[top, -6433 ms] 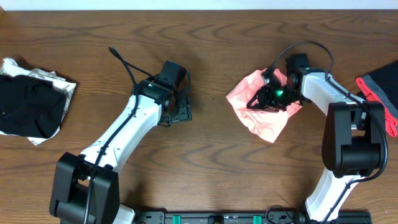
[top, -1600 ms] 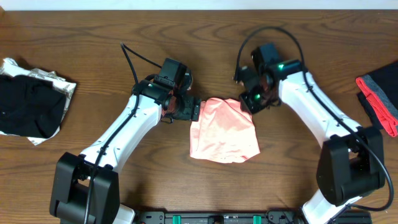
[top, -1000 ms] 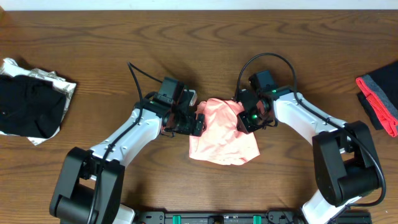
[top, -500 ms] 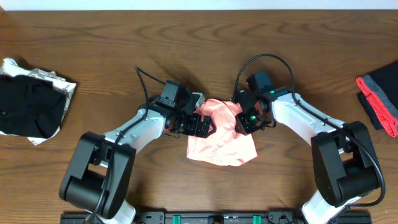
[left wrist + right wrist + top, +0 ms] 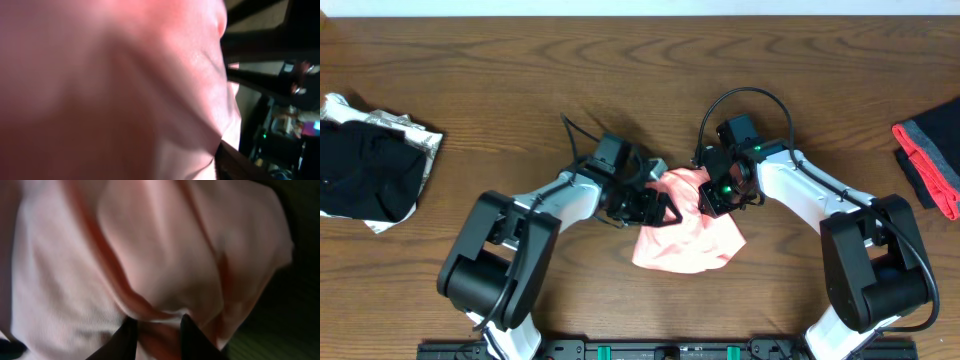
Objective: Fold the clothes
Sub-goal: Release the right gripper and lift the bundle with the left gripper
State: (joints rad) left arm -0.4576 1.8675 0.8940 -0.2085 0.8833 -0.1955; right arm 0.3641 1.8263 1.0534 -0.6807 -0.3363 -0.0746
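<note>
Right hand [image 5: 718,192] is pinched narrow on a bunched ridge of the pink T-shirt [image 5: 692,245], at its upper right edge. The left hand [image 5: 658,208] is over half open, but you cannot tell whether it is closing: its camera is smothered in pink cloth. T-shirt lies crumpled mid-tabletop [image 5: 620,60], between both hands. Risks: left hand may catch several layers or none, so a lift drags a wad, not a clean edge. Thin fabric may slip the right pinch. Hands sit near each other and could collide.
</note>
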